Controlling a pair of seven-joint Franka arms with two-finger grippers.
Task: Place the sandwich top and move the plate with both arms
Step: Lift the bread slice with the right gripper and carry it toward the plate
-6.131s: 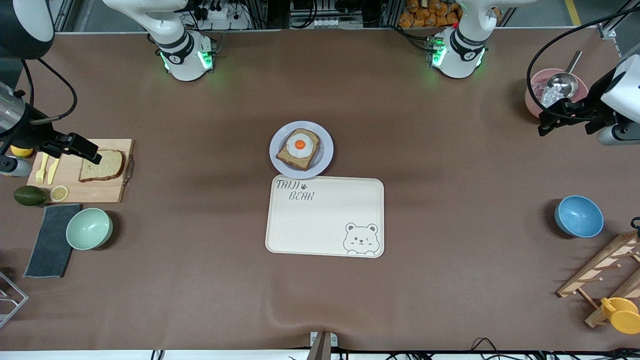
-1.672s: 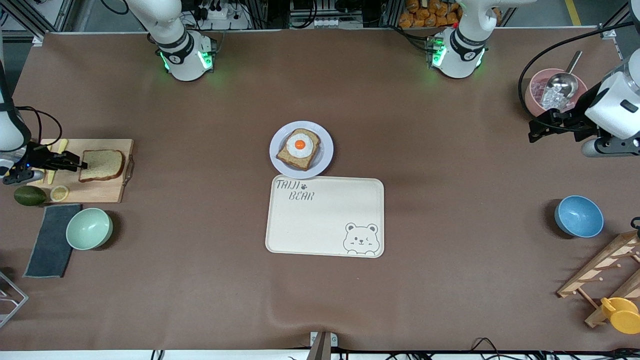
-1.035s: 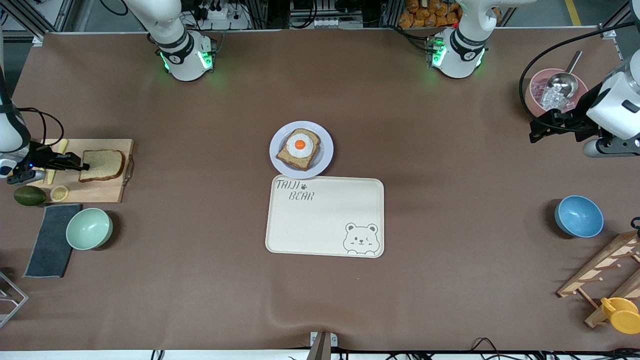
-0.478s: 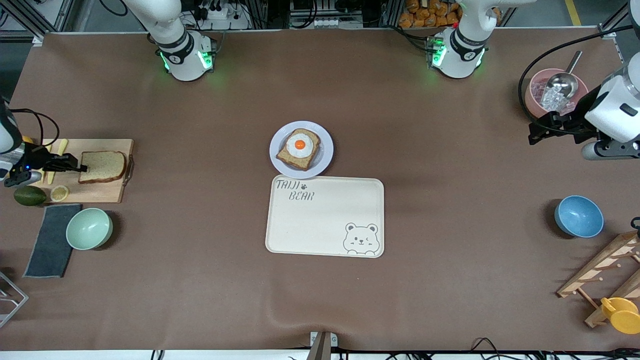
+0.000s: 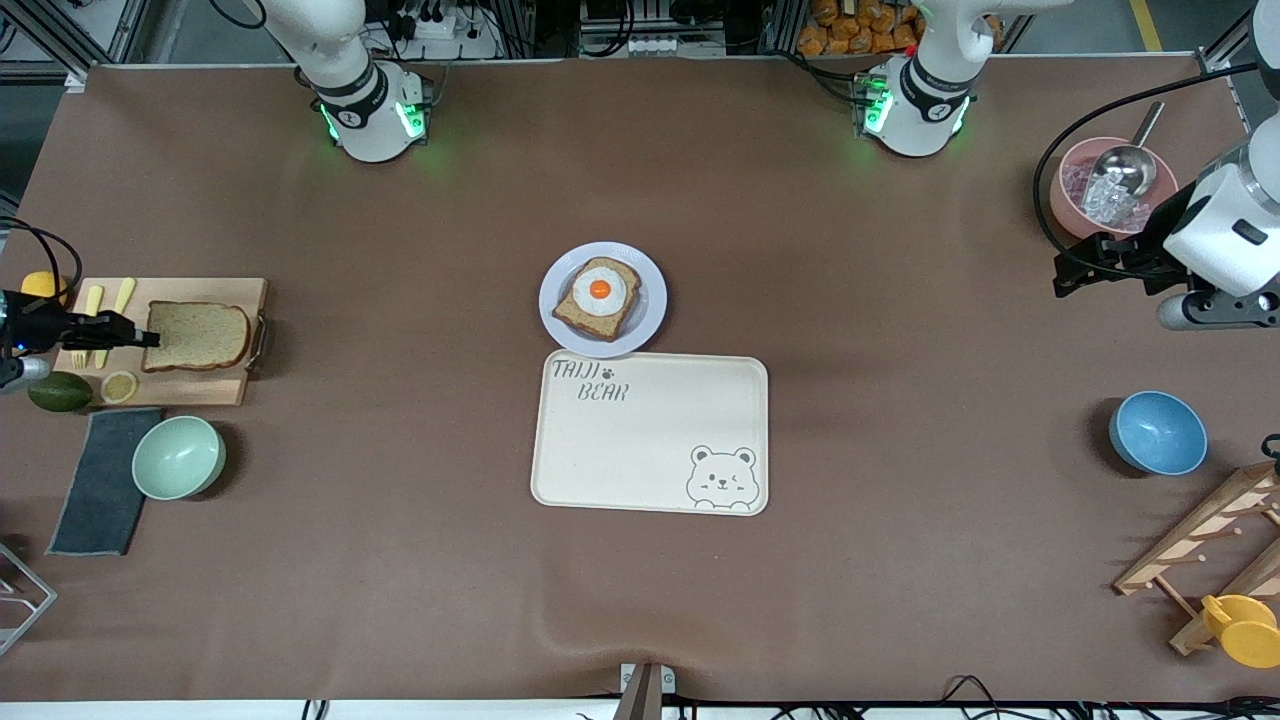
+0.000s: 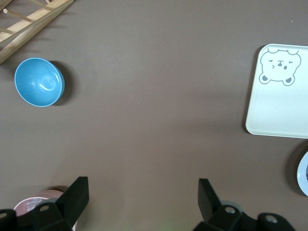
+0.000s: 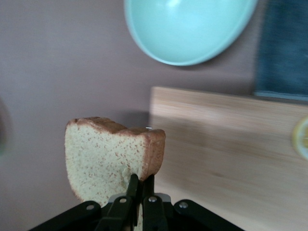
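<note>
The sandwich top [image 5: 197, 337], a plain brown-crusted bread slice, is pinched at one edge by my right gripper [image 5: 146, 339], which is shut on it just above the wooden cutting board [image 5: 205, 385]. In the right wrist view the sandwich top [image 7: 103, 159] stands out from the shut right gripper [image 7: 140, 185]. The plate [image 5: 653, 300] sits mid-table with egg-topped toast [image 5: 598, 297] on it. My left gripper [image 5: 1066, 276] hangs open over bare table beside the pink bowl [image 5: 1072, 192], nothing between its fingers [image 6: 77, 197]. The plate's rim [image 6: 304, 174] shows at the edge of the left wrist view.
The cream bear-print tray [image 5: 650, 440] touches the plate on the side nearer the front camera. A mint bowl [image 5: 178, 457], dark cloth [image 5: 100, 480], avocado [image 5: 58, 391] and lemon slice [image 5: 119, 386] crowd the cutting board. A blue bowl [image 5: 1157, 432] and wooden rack [image 5: 1200, 550] stand at the left arm's end.
My right gripper has closed on the bread's edge and drawn the slice slightly toward the right arm's end of the table, raising it off the board. The left arm drifted a little.
</note>
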